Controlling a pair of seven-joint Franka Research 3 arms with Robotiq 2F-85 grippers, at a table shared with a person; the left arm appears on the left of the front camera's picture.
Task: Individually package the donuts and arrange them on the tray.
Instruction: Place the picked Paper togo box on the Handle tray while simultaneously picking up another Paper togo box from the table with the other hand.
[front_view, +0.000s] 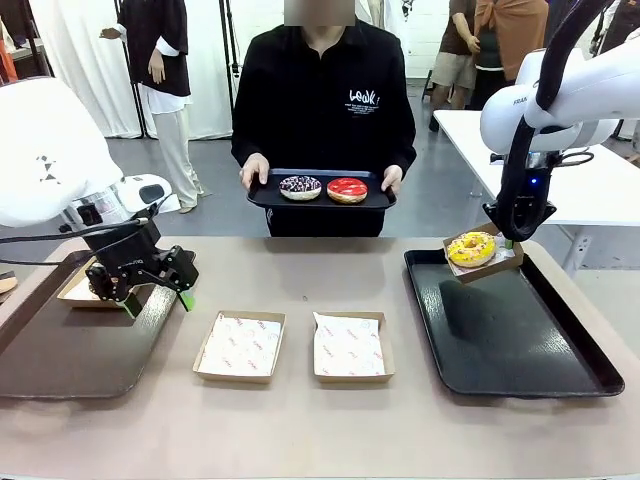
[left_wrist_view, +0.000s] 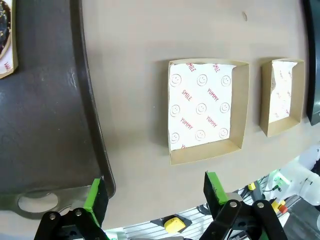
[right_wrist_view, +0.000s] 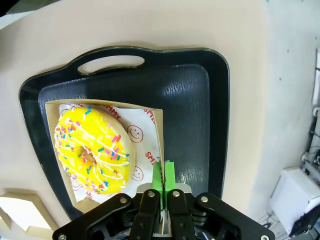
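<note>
Pinching box (right_wrist_view: 156, 125) wall, right gripper (right_wrist_view: 162, 172) holds yellow donut (right_wrist_view: 92, 150) over black tray's (right_wrist_view: 200, 110) far edge; left gripper (left_wrist_view: 155, 192) open above brown tray (left_wrist_view: 50, 125).

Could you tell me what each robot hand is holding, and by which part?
The right hand is shut on one wall of the box carrying the yellow donut. The left hand is open, holding nothing.

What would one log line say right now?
right gripper: shut on box of yellow donut, over black tray | left gripper: open | person: holds small tray with purple donut, red donut
</note>
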